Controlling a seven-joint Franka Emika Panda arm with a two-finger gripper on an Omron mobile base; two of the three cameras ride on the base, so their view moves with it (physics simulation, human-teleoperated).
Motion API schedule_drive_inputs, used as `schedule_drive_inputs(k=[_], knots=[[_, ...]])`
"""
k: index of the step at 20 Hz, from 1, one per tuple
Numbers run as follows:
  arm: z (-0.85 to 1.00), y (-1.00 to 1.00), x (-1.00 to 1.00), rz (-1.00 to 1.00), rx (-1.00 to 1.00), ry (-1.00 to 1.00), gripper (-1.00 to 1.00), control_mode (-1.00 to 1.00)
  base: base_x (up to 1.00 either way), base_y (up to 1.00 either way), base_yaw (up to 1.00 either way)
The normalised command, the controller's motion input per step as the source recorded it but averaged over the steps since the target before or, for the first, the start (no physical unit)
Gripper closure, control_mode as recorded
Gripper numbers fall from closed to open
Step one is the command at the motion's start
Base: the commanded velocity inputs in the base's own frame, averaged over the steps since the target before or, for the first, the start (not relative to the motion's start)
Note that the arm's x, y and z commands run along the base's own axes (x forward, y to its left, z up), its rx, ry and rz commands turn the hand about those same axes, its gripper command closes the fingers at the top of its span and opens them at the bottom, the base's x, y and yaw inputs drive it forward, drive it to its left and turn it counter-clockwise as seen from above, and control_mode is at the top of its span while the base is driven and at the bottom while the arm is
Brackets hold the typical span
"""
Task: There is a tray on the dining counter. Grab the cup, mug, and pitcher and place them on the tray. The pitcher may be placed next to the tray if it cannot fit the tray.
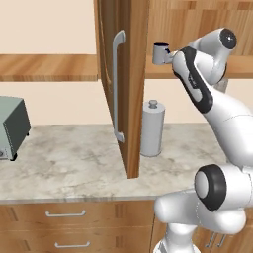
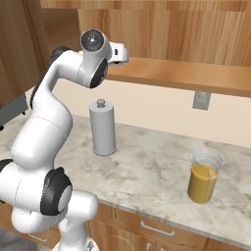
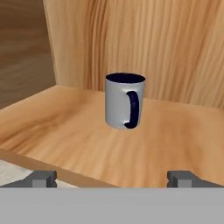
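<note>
Mug (image 3: 125,101) stands upright on the wooden cabinet shelf (image 3: 65,127), handle toward the end effector (image 3: 113,178), which hangs wide open and empty just short of it. Pitcher (image 2: 204,177) sits on the bench (image 2: 147,171) below, right.

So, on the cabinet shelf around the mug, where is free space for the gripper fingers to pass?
The mug stands alone on the wooden shelf. Bare wood lies on both its sides and in front, toward the shelf edge. It is tighter behind, near the back wall. The open gripper is short of it.
</note>
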Motion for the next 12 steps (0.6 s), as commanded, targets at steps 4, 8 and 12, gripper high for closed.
schedule_drive_inputs(k=[4, 8, 12], knots=[[-0.03, 0.00, 0.31, 0.04, 0.00, 0.00, -1.00, -1.00, 0.00, 0.00, 0.00], [0.00, 0.00, 0.29, 0.04, 0.00, 0.00, -1.00, -1.00, 0.00, 0.00, 0.00], [0.00, 0.00, 0.22, 0.04, 0.00, 0.00, -1.00, -1.00, 0.00, 0.00, 0.00]])
